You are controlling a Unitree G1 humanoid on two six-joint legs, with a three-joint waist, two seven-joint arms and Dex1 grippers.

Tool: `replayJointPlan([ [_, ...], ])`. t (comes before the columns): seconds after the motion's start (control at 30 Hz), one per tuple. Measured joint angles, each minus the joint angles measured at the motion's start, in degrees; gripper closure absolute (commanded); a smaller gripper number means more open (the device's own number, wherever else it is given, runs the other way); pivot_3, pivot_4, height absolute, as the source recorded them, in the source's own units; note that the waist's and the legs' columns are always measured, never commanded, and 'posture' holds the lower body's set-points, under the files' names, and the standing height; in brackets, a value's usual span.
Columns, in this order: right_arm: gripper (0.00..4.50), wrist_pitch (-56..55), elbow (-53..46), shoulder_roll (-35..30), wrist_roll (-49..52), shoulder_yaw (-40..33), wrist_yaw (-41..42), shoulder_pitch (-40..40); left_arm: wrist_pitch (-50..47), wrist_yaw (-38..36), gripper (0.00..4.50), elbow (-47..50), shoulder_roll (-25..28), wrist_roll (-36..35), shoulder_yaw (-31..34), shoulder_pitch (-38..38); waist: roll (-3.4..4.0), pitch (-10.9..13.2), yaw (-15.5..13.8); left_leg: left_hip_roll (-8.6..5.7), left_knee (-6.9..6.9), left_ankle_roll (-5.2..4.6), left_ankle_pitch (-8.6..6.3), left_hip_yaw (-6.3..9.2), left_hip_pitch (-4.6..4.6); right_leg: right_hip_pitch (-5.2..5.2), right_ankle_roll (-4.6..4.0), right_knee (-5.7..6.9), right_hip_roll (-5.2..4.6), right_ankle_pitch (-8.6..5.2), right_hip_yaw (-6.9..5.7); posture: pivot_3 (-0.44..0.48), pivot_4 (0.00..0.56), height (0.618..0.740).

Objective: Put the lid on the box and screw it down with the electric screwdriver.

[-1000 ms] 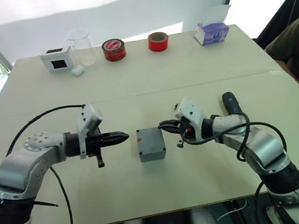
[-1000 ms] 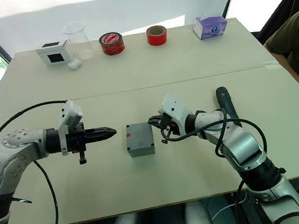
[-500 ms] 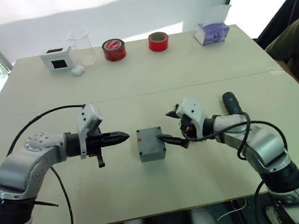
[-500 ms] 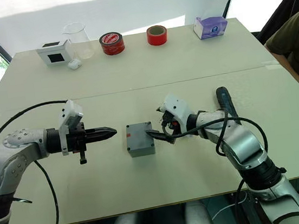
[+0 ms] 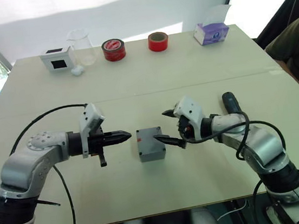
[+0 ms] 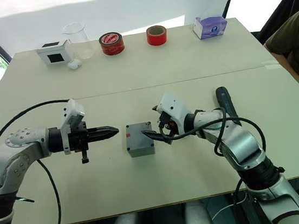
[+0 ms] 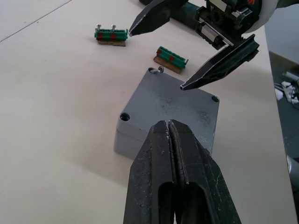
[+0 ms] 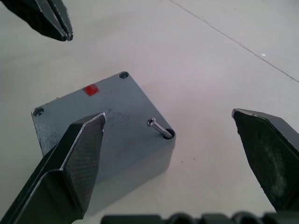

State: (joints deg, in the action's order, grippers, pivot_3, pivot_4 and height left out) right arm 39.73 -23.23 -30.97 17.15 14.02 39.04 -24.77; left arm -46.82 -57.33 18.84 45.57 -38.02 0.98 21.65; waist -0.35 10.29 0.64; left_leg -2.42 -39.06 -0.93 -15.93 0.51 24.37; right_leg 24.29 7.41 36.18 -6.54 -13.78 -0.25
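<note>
The grey box (image 5: pixel 152 155) stands mid-table with the lid (image 5: pixel 149 139) resting on top of it; a red mark (image 8: pixel 91 89) shows on the lid. A small screw (image 8: pixel 159 127) leans in the corner hole nearest my right gripper. My right gripper (image 5: pixel 159 125) is open at the box's right edge, one finger over the lid, holding nothing. My left gripper (image 5: pixel 126 136) is shut and empty, pointing at the box from a short way to its left. The black electric screwdriver (image 5: pixel 230 102) lies on the table behind my right forearm.
Along the far edge stand a white box with a black screen (image 5: pixel 56 58), a clear beaker (image 5: pixel 81 46), two red tape rolls (image 5: pixel 113 49) (image 5: pixel 158 41) and a purple tissue box (image 5: pixel 212 32). Two green terminal blocks (image 7: pixel 111 35) (image 7: pixel 172 55) lie beyond the box. A person (image 5: pixel 293 39) sits at right.
My right gripper has gone from nearly shut to wide open at the box's right edge. My left gripper has crept slightly toward the box, still shut.
</note>
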Motion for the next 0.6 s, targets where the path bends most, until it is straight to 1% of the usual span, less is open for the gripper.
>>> replayJointPlan([
  [0.1,1.05,-3.0,0.9,0.1,-1.4,0.9,0.2,0.2,0.0,0.0,4.5,0.0,0.0,0.0,0.0,0.0,0.0,0.0,0.0,0.0,0.0,0.0,0.0,0.0,0.0,0.0,0.0,0.0,0.0,0.0,0.0,0.0,0.15,0.74],
  [0.2,2.04,-5.1,1.5,0.0,-2.9,1.2,0.6,0.4,0.0,0.0,4.5,0.0,0.0,0.0,0.0,0.0,0.0,0.0,0.0,0.0,0.0,0.04,0.02,0.0,0.0,0.0,0.0,0.0,0.0,0.0,0.0,0.0,0.15,0.74],
  [0.23,2.45,-5.7,1.6,0.0,-3.2,1.2,0.7,0.6,0.0,0.0,4.5,0.0,0.0,0.0,0.0,0.0,0.0,0.0,0.0,0.0,0.0,0.04,0.02,0.0,0.0,0.0,0.0,0.0,0.0,0.0,0.0,0.0,0.15,0.74],
  [0.33,2.45,-8.7,2.2,-0.5,-5.3,1.6,1.2,2.1,-0.1,0.0,4.5,0.0,0.3,0.0,0.0,-0.2,0.0,0.0,0.0,0.0,0.0,0.04,0.02,0.0,0.0,0.0,0.0,0.0,0.0,0.0,0.0,0.0,0.15,0.74],
  [0.6,2.45,-12.5,3.2,-0.7,-8.5,2.5,1.9,2.5,-0.1,0.0,4.5,0.0,0.4,-0.1,0.0,-0.3,0.0,0.0,0.0,0.0,0.0,0.05,0.03,0.0,0.0,0.0,0.0,0.0,0.0,0.0,0.0,0.0,0.15,0.74],
])
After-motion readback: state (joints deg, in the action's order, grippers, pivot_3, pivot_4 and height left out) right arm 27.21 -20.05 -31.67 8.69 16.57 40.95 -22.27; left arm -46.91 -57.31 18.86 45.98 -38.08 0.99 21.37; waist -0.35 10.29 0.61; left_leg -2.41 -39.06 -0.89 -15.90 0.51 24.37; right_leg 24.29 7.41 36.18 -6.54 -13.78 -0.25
